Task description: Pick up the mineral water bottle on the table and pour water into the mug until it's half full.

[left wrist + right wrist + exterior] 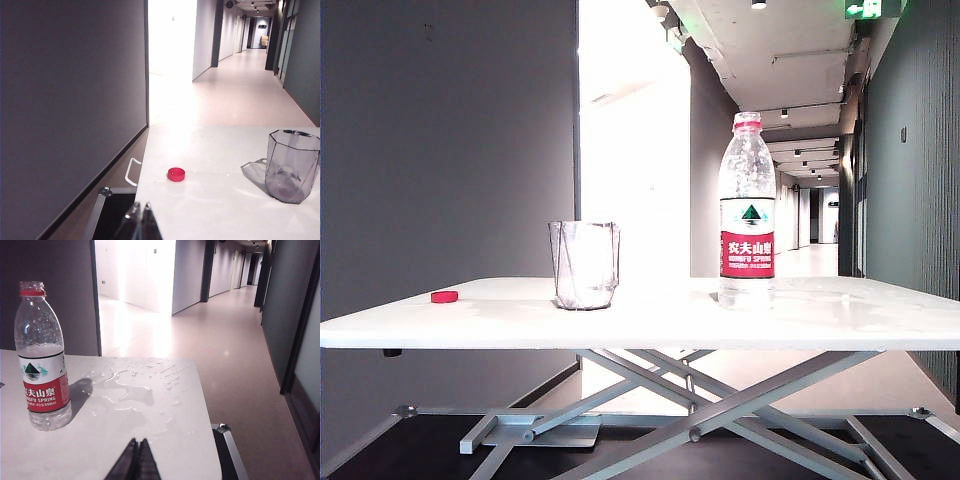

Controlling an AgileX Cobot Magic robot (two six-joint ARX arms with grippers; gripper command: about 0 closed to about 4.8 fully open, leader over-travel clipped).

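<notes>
The white tabletop (840,315) holds the mineral water bottle (747,210) upright toward its right edge, the mug (585,264) near the middle and a small red cap (444,296) by the left edge. Spilled water (131,390) lies beside the bottle. The left gripper (141,225) and right gripper (136,460) hang by the near edge, each seemingly pressed together and holding nothing.

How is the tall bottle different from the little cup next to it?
The mineral water bottle stands much taller than the mug. The bottle wears a red-and-white label; the mug is plain. The bottle narrows to a neck; the mug is wide open on top. Both are see-through and stand upright on the table.
</notes>
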